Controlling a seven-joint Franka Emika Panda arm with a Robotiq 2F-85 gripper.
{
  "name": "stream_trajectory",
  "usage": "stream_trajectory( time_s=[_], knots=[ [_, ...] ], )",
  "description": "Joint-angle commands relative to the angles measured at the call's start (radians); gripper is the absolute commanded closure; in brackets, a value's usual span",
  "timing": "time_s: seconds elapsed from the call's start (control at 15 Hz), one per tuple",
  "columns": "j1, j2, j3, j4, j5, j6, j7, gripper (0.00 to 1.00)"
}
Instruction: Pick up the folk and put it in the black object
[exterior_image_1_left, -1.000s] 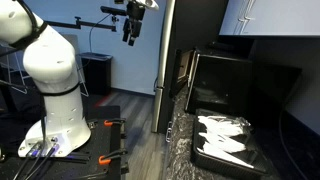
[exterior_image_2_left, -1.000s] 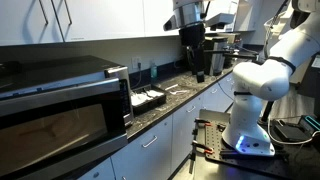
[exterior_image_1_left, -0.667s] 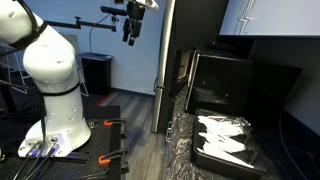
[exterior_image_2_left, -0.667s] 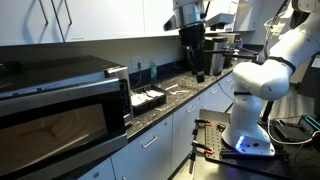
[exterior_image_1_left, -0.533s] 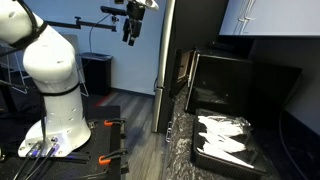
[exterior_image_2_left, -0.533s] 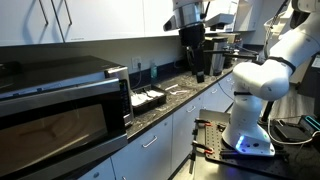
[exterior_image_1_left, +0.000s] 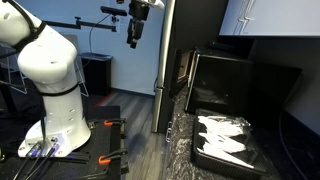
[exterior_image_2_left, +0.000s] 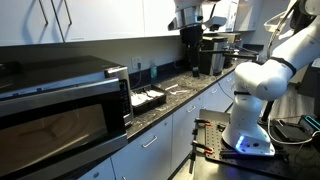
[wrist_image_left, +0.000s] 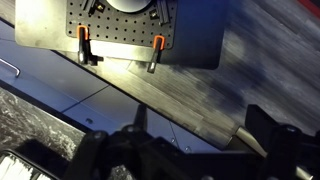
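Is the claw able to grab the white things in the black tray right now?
Not yet, probably. The claw hangs high, off to the side of the white things in the tray. Nothing seems to block the way, so it must come over and down.

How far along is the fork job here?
Nothing looks done. The gripper hangs high, away from the black tray, apparently open and empty. The tray holds white cutlery; what may be a loose fork lies beside it. Left: grasping a fork and placing it in the tray.

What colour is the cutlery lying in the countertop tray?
White cutlery, clearest in an exterior view.
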Motion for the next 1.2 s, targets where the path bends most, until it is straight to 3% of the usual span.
stream_trajectory(
  time_s=[0.0,0.47,1.13],
  knots=[
    [-0.028,-0.095,-0.042,-0.072,-0.056,-0.001,-0.068,0.0],
    [-0.029,-0.175,-0.143,-0.156,-0.141,-0.07,-0.233,0.0],
    [-0.042,-0.167,-0.167,-0.154,-0.146,-0.08,-0.243,0.0]
  ],
)
